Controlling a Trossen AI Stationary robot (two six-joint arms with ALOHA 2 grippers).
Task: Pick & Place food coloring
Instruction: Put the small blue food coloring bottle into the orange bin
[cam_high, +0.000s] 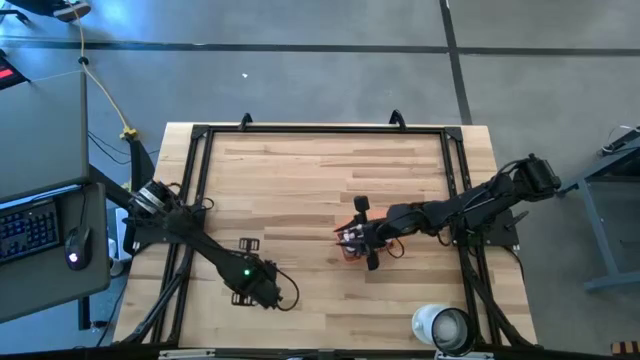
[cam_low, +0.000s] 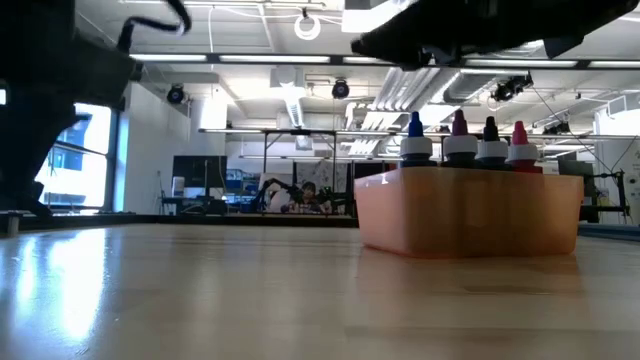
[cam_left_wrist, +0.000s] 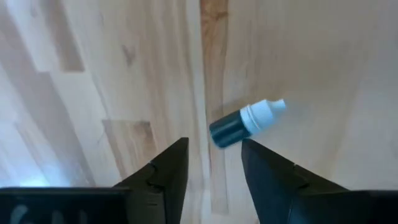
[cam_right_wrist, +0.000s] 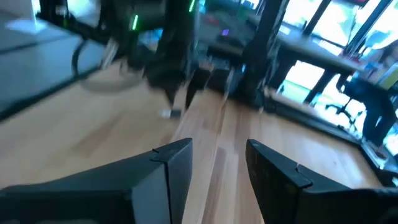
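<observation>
One food coloring bottle (cam_left_wrist: 245, 123), dark-bodied with a white cap, lies on its side on the wooden table. My left gripper (cam_left_wrist: 214, 163) hangs open above it and points down, the bottle's base end showing between the fingertips, apart from them. In the high view this gripper (cam_high: 245, 272) covers the bottle. The right wrist view shows the bottle (cam_right_wrist: 169, 113) far off. Several more bottles (cam_low: 465, 140) with blue, purple, dark and red caps stand upright in the orange tray (cam_low: 470, 215). My right gripper (cam_high: 352, 235) is open over that tray (cam_high: 348, 250); its fingers (cam_right_wrist: 180, 162) show spread apart.
A big white round cup (cam_high: 443, 328) stands near the table's near right corner. A black frame (cam_high: 320, 130) runs around the table top. Bare wood (cam_high: 300, 180) lies between the arms and toward the far edge.
</observation>
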